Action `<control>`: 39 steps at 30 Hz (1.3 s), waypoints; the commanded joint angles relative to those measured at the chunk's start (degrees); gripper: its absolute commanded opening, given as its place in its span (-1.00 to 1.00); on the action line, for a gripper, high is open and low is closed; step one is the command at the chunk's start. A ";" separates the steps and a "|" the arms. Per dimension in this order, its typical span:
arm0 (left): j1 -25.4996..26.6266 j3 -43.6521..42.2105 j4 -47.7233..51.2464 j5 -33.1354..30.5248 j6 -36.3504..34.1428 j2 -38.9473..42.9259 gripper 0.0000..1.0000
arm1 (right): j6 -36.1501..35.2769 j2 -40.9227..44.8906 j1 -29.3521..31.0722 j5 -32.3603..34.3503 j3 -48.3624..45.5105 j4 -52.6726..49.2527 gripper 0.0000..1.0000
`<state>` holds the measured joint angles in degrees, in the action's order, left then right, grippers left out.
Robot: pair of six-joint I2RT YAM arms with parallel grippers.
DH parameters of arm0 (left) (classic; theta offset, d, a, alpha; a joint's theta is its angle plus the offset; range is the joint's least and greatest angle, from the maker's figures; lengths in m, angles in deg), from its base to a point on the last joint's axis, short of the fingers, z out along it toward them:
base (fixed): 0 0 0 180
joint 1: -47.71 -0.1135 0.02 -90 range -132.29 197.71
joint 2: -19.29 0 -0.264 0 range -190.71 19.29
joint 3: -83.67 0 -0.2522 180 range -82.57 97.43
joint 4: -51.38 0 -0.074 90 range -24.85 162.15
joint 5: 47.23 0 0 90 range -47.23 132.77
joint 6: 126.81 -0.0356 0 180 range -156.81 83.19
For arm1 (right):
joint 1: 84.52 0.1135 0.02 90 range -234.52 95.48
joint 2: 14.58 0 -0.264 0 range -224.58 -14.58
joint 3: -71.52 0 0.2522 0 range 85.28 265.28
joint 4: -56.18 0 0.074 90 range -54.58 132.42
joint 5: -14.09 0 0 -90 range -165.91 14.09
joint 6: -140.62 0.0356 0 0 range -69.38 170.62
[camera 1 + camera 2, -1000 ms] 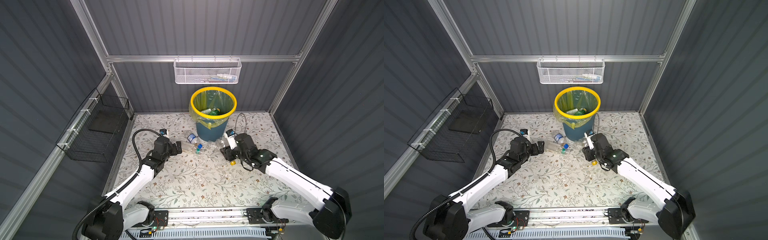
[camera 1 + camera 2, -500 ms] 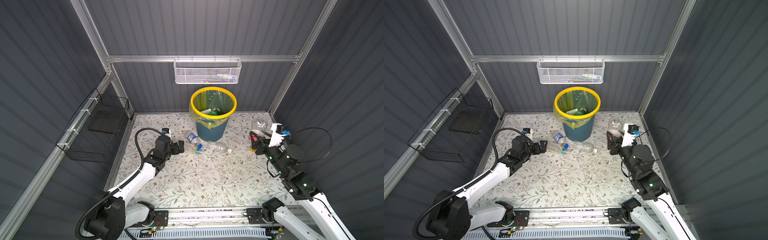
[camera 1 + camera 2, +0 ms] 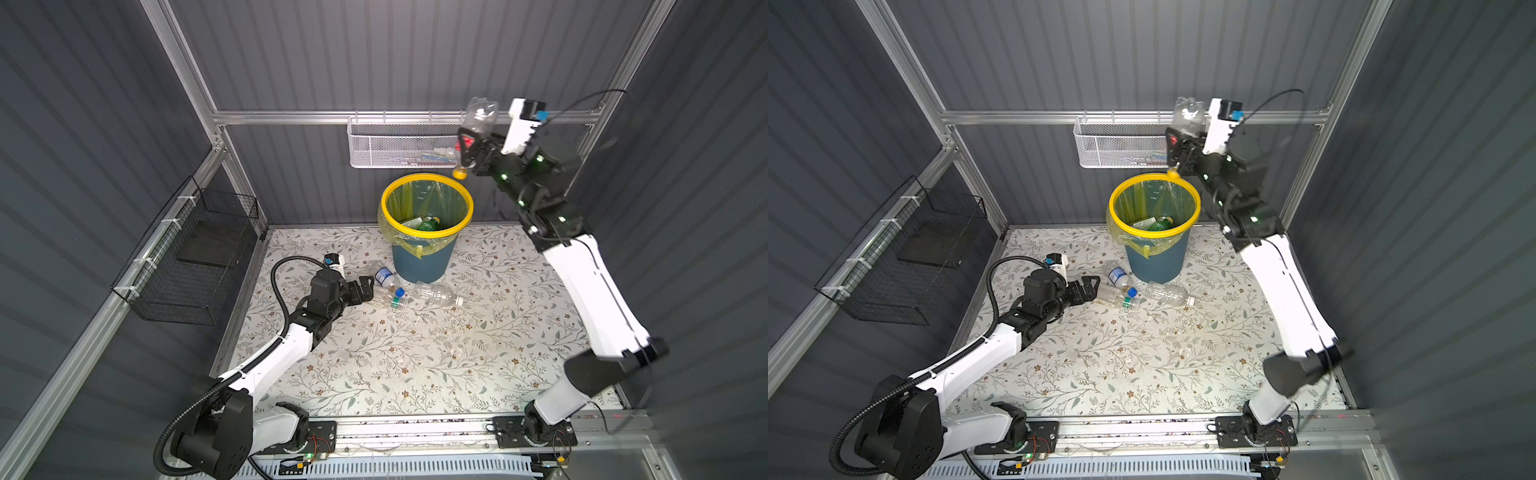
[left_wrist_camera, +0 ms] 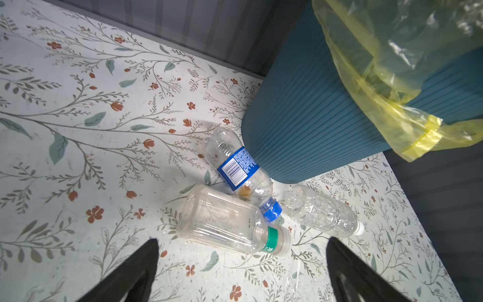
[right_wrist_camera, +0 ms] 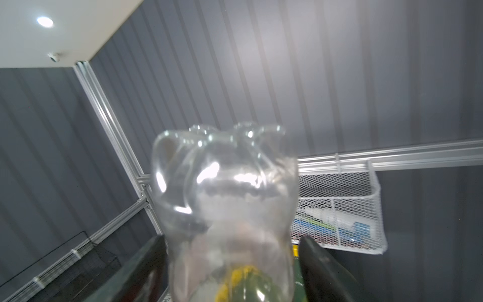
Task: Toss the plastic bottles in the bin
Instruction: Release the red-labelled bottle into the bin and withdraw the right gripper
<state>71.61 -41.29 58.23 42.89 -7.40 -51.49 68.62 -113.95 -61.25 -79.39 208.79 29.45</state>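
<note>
Left gripper (image 3: pixel 366 291) sat low over the floral tabletop (image 3: pixel 415 357), jaws spread wide, nothing between them. In the left wrist view both black fingers (image 4: pixel 130 272) flanked bare mat. The green-banded bottle (image 4: pixel 224 222) lay on its side just ahead of the tips.

Three bottles lay in a loose cluster at the foot of the bin (image 3: pixel 419 264):
- Green-banded bottle: clear, nearest the left gripper.
- Blue-labelled bottle (image 4: pixel 237 167): on its side, body close against the bin wall, blue cap by the green-banded bottle's neck.
- White-capped bottle (image 4: pixel 318 209): clear, no label, on its side just beside the other two, near the bin's base.

The bin stood upright toward the back of the table, with the yellow liner bag (image 4: pixel 392 65) folded over its yellow rim. Inside were a green bottle (image 3: pixel 428 225) and at least one more, partly hidden.

Right gripper (image 3: pixel 473 150) was raised high, over the back right part of the rim in both top views. The yellow-capped bottle (image 3: pixel 480 118) stood inverted between its jaws, cap (image 3: pixel 459 171) down, base up. The right wrist view was blurred: one finger on either side of the bottle, a thin sliver of gap on one side. The jaws clamped it, holding it in the air.

Farthest back were the white mesh basket (image 3: pixel 399 145) on the rear wall rail and the black wire basket (image 3: pixel 195 257) on the left wall.
</note>
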 commanded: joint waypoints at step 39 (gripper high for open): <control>8.29 9.31 9.38 -8.51 28.76 -18.95 0.99 | 13.16 26.08 -15.04 -2.48 -48.36 12.44 0.98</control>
<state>79.94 -34.47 66.31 35.22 17.56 -68.67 79.92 -88.57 -75.20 -80.73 161.95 38.60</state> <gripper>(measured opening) 0.996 0.991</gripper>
